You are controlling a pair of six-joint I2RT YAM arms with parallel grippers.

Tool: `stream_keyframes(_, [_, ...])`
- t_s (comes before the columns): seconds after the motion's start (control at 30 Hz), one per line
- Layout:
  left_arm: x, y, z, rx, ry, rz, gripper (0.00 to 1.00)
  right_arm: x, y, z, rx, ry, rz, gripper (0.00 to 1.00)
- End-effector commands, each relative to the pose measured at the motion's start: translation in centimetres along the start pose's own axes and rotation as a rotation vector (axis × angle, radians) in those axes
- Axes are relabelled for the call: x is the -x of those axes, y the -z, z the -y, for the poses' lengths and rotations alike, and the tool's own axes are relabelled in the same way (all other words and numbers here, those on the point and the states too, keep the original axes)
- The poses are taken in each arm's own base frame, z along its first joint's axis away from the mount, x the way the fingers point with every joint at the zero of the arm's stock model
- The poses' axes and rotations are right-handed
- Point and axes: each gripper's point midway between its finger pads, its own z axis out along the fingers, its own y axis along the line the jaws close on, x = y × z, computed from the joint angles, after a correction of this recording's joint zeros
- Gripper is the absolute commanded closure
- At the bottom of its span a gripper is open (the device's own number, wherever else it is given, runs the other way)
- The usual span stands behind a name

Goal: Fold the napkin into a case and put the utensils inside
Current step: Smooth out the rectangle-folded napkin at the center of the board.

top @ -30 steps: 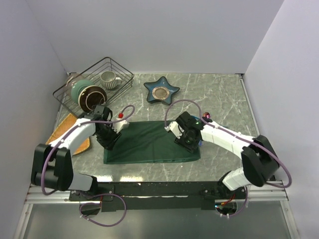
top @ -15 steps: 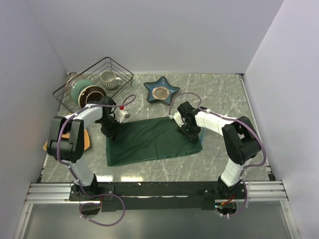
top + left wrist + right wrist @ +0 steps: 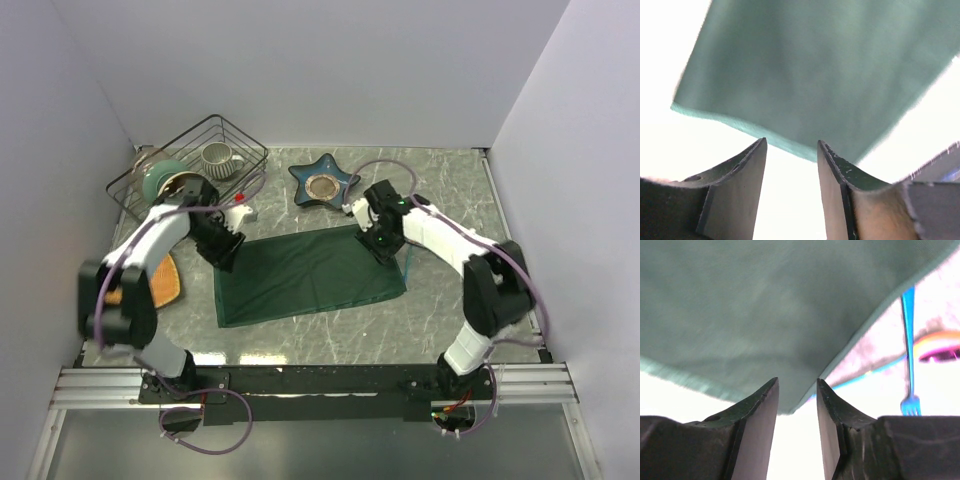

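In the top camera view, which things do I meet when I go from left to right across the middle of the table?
orange mat → left gripper → green napkin → right gripper → blue fork

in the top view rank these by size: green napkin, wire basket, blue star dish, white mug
1. napkin
2. wire basket
3. star dish
4. white mug, smallest, sitting inside the basket
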Motion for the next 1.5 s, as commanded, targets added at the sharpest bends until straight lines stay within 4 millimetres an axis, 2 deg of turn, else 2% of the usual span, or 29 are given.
stream_keyframes(0.0, [-3.7,4.0,5.2,-0.071,-0.221,0.046,0.49,-1.2,5.2,-2.1,0.07,-0.037,0.071,0.55])
stream_keyframes(0.03, [-4.7,4.0,5.5,-0.06,-0.249,0.027,0.49,-2.5,4.9,-2.7,0.083,-0.05,0.046,0.55])
stream_keyframes(0.1, [-6.9,3.7,6.2,-0.027,-0.307,0.011,0.49,-3.9,5.1,-3.1,0.077,-0.059,0.027,0.55])
stream_keyframes(0.13, [-7.3,3.3,6.2,0.01,-0.351,-0.008,0.49,-5.3,4.5,-3.3,0.075,-0.062,-0.007,0.54])
stream_keyframes(0.2, [-8.9,2.1,7.6,0.022,-0.407,-0.036,0.48,-6.7,4.0,-2.9,0.047,-0.081,-0.044,0.54])
stream_keyframes(0.23, [-9.1,1.7,7.4,0.053,-0.424,-0.047,0.48,-7.6,3.6,-3.0,0.055,-0.1,-0.069,0.54])
stream_keyframes(0.3, [-10.2,0.8,8.4,0.046,-0.447,-0.076,0.48,-8.6,3.2,-3.0,0.068,-0.132,-0.1,0.53])
stream_keyframes(0.37, [-10.1,0.6,8.5,0.056,-0.456,-0.071,0.48,-9.3,2.9,-2.5,0.067,-0.177,-0.12,0.53])
stream_keyframes(0.53, [-10.2,-0.2,9.4,0.052,-0.522,-0.106,0.48,-9.9,2.0,-1.0,0.059,-0.268,-0.158,0.52])
stream_keyframes(0.67, [-10.5,-0.7,9.7,0.043,-0.553,-0.143,0.52,-10.0,0.9,-0.8,0.091,-0.303,-0.187,0.54])
stream_keyframes(0.87, [-10.2,-0.7,9.8,0.05,-0.561,-0.135,0.53,-8.9,-0.1,-1.0,0.146,-0.351,-0.189,0.56])
stream_keyframes(1.1, [-10.1,-0.8,9.7,0.053,-0.565,-0.129,0.53,-8.2,-1.3,-0.4,0.158,-0.375,-0.195,0.59])
stream_keyframes(1.37, [-10.1,-0.7,9.3,0.059,-0.593,-0.157,0.57,-8.1,-1.2,-0.6,0.181,-0.375,-0.196,0.75])
stream_keyframes(1.47, [-9.8,-0.5,9.2,0.064,-0.599,-0.158,0.57,-7.9,-1.0,-0.6,0.185,-0.374,-0.192,0.88])
